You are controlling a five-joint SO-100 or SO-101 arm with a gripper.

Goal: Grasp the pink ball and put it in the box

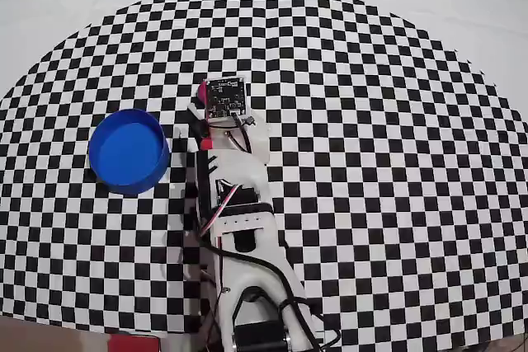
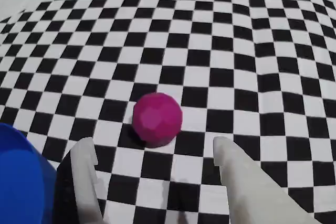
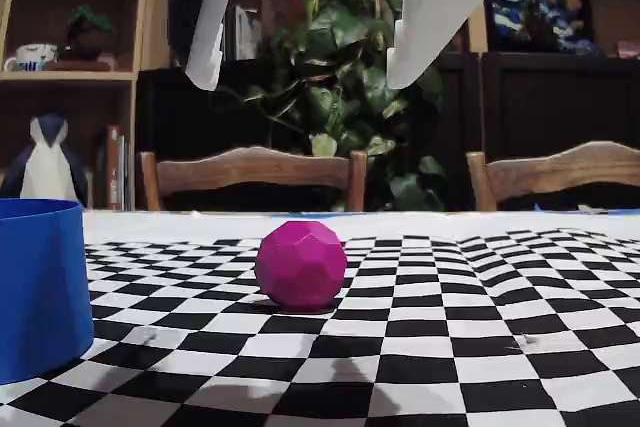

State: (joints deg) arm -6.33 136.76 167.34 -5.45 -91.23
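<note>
So the pink ball [image 2: 157,118] isn't a smooth sphere up close: it's faceted, lots of little flat faces, solid magenta with a matte look. The fixed view shows the facets best [image 3: 300,264]. It sits on the checkered mat [image 2: 220,51], roughly in the middle of the mat and well in from every edge, throwing a small dark shadow under itself. No print or logo on it that I can make out.

My gripper [image 2: 156,148] hangs right above it with the jaws spread wide, nothing between them. In the wrist view the ball sits just past my two white fingertips [image 2: 84,153], centred in the gap. From the fixed view my fingers [image 3: 212,47] are clearly up in the air, well clear of the ball, not touching it.

The box [image 1: 128,151] is a bright blue round tub, plain walls, nothing in it as far as the overhead view shows. It stands on the mat toward the left edge in that view, near my arm and apart from the ball.

From overhead the ball is partly hidden under my wrist, where there's a small black circuit board [image 1: 225,97]; its markings are too tiny to read.
</note>
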